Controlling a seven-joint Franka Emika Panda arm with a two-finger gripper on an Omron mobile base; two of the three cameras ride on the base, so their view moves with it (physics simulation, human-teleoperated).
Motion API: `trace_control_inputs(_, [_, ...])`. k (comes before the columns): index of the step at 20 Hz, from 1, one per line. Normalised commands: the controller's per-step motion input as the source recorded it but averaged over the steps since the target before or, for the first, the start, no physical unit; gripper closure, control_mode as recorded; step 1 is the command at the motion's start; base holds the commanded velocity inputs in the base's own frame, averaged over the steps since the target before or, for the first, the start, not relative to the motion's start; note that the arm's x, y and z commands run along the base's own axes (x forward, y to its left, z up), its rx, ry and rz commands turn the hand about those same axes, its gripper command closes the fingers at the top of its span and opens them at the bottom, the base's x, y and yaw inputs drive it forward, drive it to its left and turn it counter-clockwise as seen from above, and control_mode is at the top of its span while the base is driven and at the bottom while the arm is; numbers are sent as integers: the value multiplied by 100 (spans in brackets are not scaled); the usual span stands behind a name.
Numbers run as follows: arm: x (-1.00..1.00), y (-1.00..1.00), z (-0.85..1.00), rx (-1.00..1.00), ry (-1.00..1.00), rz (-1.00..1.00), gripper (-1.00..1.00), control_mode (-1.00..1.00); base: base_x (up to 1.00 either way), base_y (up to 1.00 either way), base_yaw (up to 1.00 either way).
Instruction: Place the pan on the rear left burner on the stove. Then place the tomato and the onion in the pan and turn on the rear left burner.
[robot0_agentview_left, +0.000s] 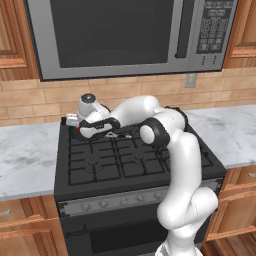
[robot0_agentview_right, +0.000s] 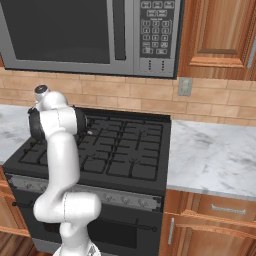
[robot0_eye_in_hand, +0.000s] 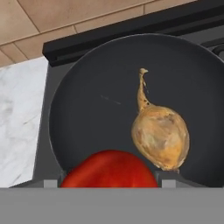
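The black pan (robot0_eye_in_hand: 100, 109) sits at the rear left of the stove (robot0_agentview_left: 125, 165), and it hides the rear left burner beneath it. Its silvery handle (robot0_agentview_left: 124, 134) points right across the grates. The tan onion (robot0_eye_in_hand: 159, 138) lies in the pan, right of centre, with its pointed tip toward the back wall. My gripper (robot0_eye_in_hand: 109, 181) hangs over the pan's near edge, shut on the red tomato (robot0_eye_in_hand: 109, 170), whose sides meet both fingertips. In the left base view the hand (robot0_agentview_left: 76, 126) hovers low over that rear left corner.
A grey microwave (robot0_agentview_left: 115, 35) hangs close above the stove. Marble counter lies to the left (robot0_agentview_left: 25, 160) and to the right (robot0_agentview_left: 230, 135). The knob strip (robot0_agentview_left: 100, 204) runs along the stove front. A brick backsplash (robot0_eye_in_hand: 65, 17) stands right behind the pan.
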Motion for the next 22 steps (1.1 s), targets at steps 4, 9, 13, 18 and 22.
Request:
trace_control_inputs(4, [9,6,-13,-2,1,-1,100,-100,0,0,0])
trace_control_inputs(9, [8,10,-13,-2,2,-1,-100,-100,0,0,0])
trace_control_inputs(13, [8,0,-5,-2,1,-2,-100,-100,0,0,0])
trace_control_inputs(18, [5,0,0,-1,0,-1,-100,-100,0,0,0])
trace_control_inputs(22, [0,0,0,0,0,0,-100,-100,0,0,0])
